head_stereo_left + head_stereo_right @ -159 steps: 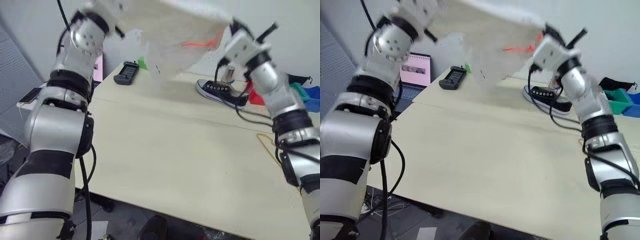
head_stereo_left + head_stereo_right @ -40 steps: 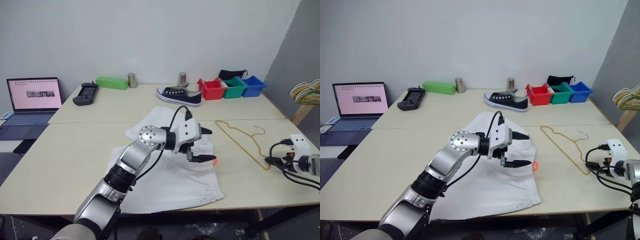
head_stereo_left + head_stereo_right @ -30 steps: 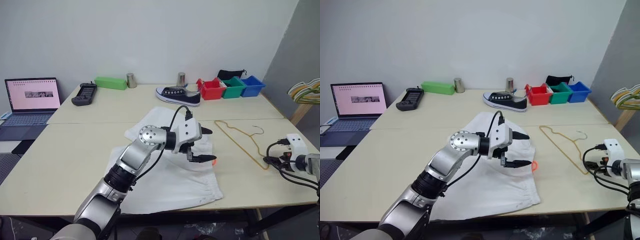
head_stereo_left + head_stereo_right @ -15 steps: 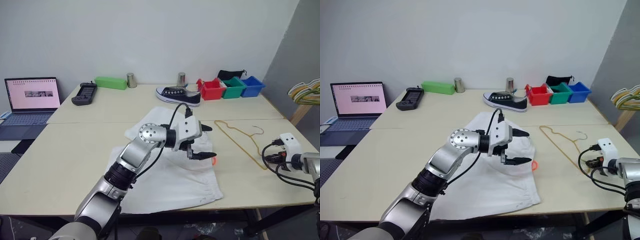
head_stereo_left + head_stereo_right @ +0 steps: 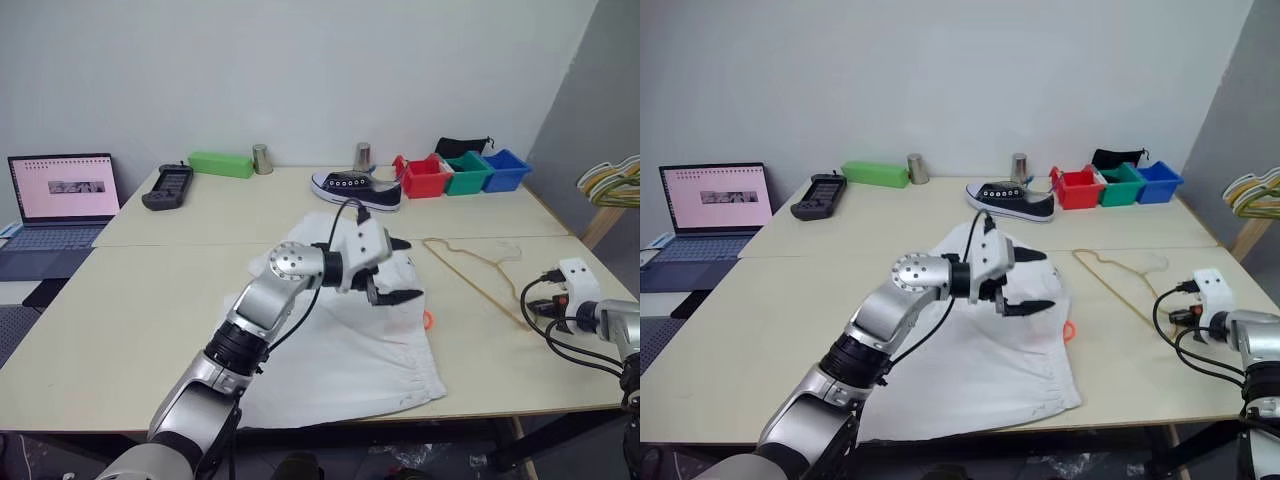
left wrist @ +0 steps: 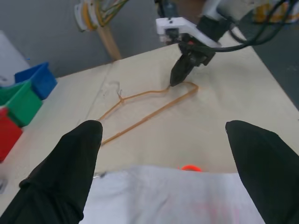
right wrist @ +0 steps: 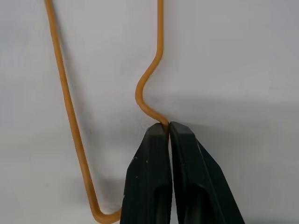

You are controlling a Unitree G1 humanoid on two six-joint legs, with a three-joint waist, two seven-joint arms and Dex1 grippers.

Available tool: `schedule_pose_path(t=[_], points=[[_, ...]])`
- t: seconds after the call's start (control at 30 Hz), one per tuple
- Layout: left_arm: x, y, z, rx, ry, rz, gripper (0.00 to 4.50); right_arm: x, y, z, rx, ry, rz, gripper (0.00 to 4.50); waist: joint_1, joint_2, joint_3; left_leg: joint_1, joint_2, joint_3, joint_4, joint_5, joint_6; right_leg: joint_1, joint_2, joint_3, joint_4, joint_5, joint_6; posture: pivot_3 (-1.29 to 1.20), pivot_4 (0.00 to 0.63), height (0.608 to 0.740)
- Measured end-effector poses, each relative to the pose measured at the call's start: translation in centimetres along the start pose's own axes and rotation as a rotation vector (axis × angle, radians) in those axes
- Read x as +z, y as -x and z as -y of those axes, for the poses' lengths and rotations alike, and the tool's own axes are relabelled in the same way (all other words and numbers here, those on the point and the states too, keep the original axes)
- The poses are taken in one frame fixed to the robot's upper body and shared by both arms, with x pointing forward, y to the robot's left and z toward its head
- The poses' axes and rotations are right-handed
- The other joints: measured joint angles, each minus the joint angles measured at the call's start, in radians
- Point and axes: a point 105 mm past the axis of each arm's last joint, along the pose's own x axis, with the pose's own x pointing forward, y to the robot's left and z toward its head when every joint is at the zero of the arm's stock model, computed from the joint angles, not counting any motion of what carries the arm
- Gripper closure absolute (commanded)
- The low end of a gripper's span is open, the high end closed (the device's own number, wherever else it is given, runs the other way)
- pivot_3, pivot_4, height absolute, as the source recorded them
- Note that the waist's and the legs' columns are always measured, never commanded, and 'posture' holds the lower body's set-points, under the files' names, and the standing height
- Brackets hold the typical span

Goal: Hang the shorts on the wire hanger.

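Right gripper (image 7: 167, 128) apparently pinches wire hanger (image 7: 148, 101); left gripper (image 5: 398, 270) spread wide.

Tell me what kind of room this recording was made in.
Probably a robotics lab or test room: pale plain worktables against a bare wall, an open laptop, a black handheld controller, and red, green and blue plastic sorting bins.

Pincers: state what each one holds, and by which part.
Right pincer is shut on the hanger, pinching the wire at a kinked bend near one corner. Left pincer is open over the shorts, holding nothing.
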Motion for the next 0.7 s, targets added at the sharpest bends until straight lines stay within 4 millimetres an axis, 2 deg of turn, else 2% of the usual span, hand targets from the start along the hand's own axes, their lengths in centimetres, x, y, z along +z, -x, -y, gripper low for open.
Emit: schedule_pose_path(t=[0.1, 0.2, 0.3, 0.4, 0.5, 0.7], points=[[0.0, 2.3, -3.1, 0.101, 0.020, -0.010, 0.00, 4.1, 1.1, 0.0, -0.061, 0.207, 0.122, 4.46, 0.000, 0.000, 0.000, 0.001, 0.000, -0.001, -0.003, 0.000, 0.000, 0.000, 0.000, -0.001, -0.001, 0.000, 0.000, 0.27, 0.000, 0.740], [-0.7, 5.3, -6.0, 0.190, 0.055, -0.053, 0.00, 8.0, 1.9, -0.7, -0.166, 0.531, 0.243, 4.46, -0.005, 0.000, 0.000, 0.001, -0.001, -0.001, -0.003, 0.000, 0.000, -0.002, 0.001, -0.001, -0.001, -0.001, 0.000, 0.27, 0.000, 0.740], [-0.8, 8.3, -7.8, 0.222, 0.085, -0.069, 0.00, 10.2, 2.1, -2.6, -0.204, 0.846, 0.347, 4.46, -0.010, -0.003, 0.002, 0.001, -0.001, -0.001, -0.004, 0.000, 0.000, -0.002, 0.001, -0.002, -0.002, -0.001, -0.001, 0.29, 0.000, 0.740], [-0.8, 10.6, -8.3, 0.199, 0.111, -0.086, 0.00, 11.1, 1.8, -5.5, -0.161, 1.059, 0.453, 4.46, -0.014, -0.006, 0.005, 0.000, 0.000, -0.001, -0.004, 0.000, 0.000, -0.002, 0.001, -0.002, -0.003, -0.001, -0.001, 0.31, 0.000, 0.740], [-1.1, 12.2, -8.1, 0.155, 0.150, -0.105, 0.00, 12.3, 1.8, -7.7, -0.120, 1.174, 0.565, 4.46, -0.014, -0.006, 0.007, 0.000, 0.000, -0.001, -0.004, 0.001, -0.001, -0.002, 0.000, -0.002, -0.002, -0.002, 0.000, 0.33, 0.000, 0.740], [-1.7, 13.3, -7.6, 0.092, 0.143, -0.142, 0.00, 16.6, 3.5, -12.0, -0.086, 1.353, 0.846, 4.46, -0.005, -0.010, 0.011, 0.000, 0.001, -0.001, -0.003, 0.001, -0.002, -0.002, -0.002, -0.002, -0.002, -0.002, 0.000, 0.37, 0.000, 0.740]])
